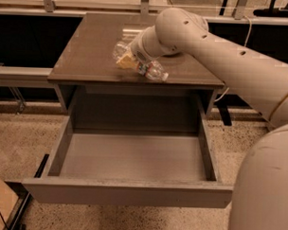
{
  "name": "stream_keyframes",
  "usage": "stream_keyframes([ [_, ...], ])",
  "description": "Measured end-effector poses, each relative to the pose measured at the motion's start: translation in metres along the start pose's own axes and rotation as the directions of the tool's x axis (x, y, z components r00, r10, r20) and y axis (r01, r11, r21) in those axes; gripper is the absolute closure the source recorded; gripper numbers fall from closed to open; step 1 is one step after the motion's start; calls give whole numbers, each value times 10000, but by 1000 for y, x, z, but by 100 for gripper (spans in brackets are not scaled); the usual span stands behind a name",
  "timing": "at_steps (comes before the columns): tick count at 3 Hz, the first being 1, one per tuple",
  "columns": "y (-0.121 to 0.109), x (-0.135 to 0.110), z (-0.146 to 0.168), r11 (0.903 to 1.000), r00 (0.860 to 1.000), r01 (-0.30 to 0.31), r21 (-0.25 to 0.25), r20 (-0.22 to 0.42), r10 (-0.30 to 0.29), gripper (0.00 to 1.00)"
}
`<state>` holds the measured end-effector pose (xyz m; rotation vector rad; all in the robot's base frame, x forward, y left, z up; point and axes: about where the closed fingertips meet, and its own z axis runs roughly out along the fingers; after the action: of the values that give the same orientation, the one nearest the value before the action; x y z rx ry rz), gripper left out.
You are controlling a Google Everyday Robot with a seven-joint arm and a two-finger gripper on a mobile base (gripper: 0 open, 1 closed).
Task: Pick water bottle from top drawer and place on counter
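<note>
Clear plastic bottle [154, 72]: is out of the drawer and over the front part of the counter [84, 58], near its front edge; it is laid nearly flat, with the white cap pointed toward the front right.

Contact with slab: cannot be told; the bottle is seen either resting on the surface or just above it.

Gripper [128, 62]: is placed low over the counter, left of the wrist; its fingers are opening around the bottle's middle, by the label band.

Reason for the release: the grip is judged to be opened so that the bottle is left on the counter.

Reason for the tilt: the bottle was probably gripped lying down, so it is presented on its side and not upright.

Drawer [127, 193]: is pulled fully out below the counter; only its bare grey floor is shown.

Arm [222, 58]: is reached in from the right, sloped down and leftward, with the wrist bent toward the slab.

Stage: placing is judged nearly done; release is under way.
</note>
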<state>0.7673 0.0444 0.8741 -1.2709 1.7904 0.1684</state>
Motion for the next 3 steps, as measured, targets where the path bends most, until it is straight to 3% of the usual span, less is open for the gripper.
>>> stream_keyframes([
  [2, -21, -10, 64, 9990, 9995, 309, -335, 100, -306, 14],
  [3, -24, -13, 68, 9990, 9994, 313, -319, 159, -308, 0],
])
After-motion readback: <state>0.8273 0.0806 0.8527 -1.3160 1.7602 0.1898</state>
